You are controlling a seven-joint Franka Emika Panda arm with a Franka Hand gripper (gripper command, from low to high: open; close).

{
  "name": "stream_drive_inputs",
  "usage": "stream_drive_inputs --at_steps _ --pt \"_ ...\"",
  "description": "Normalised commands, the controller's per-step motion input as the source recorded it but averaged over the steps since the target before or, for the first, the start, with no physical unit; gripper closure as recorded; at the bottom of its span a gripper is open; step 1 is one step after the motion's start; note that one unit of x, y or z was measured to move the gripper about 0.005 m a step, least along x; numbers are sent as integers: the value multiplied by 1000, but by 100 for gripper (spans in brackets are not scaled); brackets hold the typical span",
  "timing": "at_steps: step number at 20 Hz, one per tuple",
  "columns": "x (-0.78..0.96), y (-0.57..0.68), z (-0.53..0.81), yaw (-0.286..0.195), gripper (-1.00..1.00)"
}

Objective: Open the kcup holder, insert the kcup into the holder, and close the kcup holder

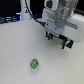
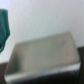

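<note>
The kcup (image 1: 34,63), a tiny round white pod with a green and blue top, lies on the white table toward the front in the exterior view. My gripper (image 1: 57,40) hangs above the table at the back right, well away from the pod. Its two dark fingers (image 1: 49,35) stand apart with nothing between them. The black kcup holder does not show clearly in the exterior view. The blurred wrist view is filled by a grey flat-topped block (image 2: 44,56); I cannot tell whether this is the holder. The pod is out of the wrist view.
The white table (image 1: 20,50) spreads around the pod. Dark equipment (image 1: 10,20) and a cable stand at the back on the exterior view's left. A green object (image 2: 4,25) shows at the wrist view's edge against the white table.
</note>
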Motion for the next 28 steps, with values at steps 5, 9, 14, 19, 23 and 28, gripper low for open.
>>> stream_drive_inputs --at_steps 5,9,14,19,23,28 --pt "393 -592 100 -214 -100" --pt "374 -570 37 -219 -100" --pt "572 -444 21 -212 -100" --pt "656 -368 4 -196 -100" --pt "723 -294 0 -180 -100" --pt "538 -284 -61 -147 -100"
